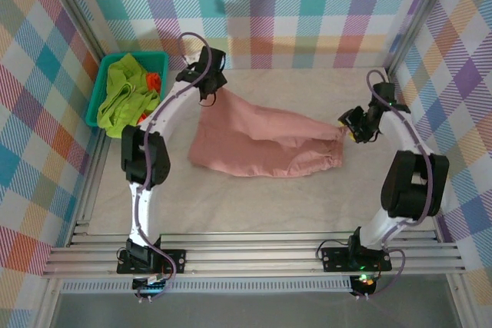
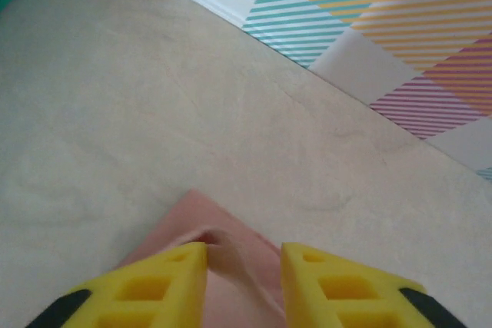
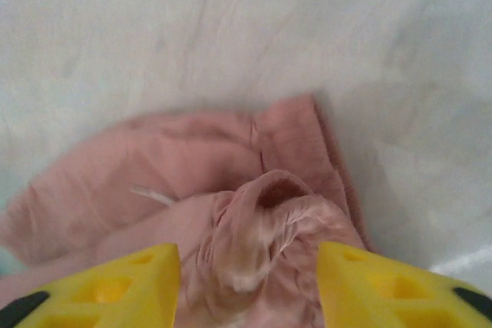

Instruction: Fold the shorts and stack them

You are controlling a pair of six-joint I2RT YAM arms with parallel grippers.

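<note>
Dusty pink shorts [image 1: 261, 144] of soft, matte cloth lie stretched across the pale, faintly mottled desk [image 1: 254, 213] to the right of the teal basket [image 1: 141, 55], being let go at two ends by a pair of robot arms. The left pincer [image 1: 209, 91], the nearer of the two to the basket, is opening to release a flat, hemmed corner of the pink shorts, which rises off the desk into a taut peak. In the left wrist view that corner [image 2: 223, 259] sits between blocky yellow fingers [image 2: 154, 286] with cut-out hollows. The right pincer [image 1: 347, 133], far to the right of the basket, is letting go of the gathered elastic waist. In the right wrist view the waistband [image 3: 254, 213] is bunched into a puckered, rounded knot between two yellow fingers [image 3: 115, 286], with a thin pale strand lying across the creased cloth beside it. Between the two pincers the fabric sags and spreads into a broad, rumpled wedge, with long folds running toward the right pincer and a rounded leg resting on the desk at the end nearer the basket. Inside the basket, a rectangular plastic tub, lime green shorts [image 1: 127, 94] lie crumpled in loose ridges. Bright orange shorts [image 1: 154, 81] peek out at its right side. Checked walls [image 1: 307, 5] in pastel stripes enclose the desk behind the basket and at both sides.
</note>
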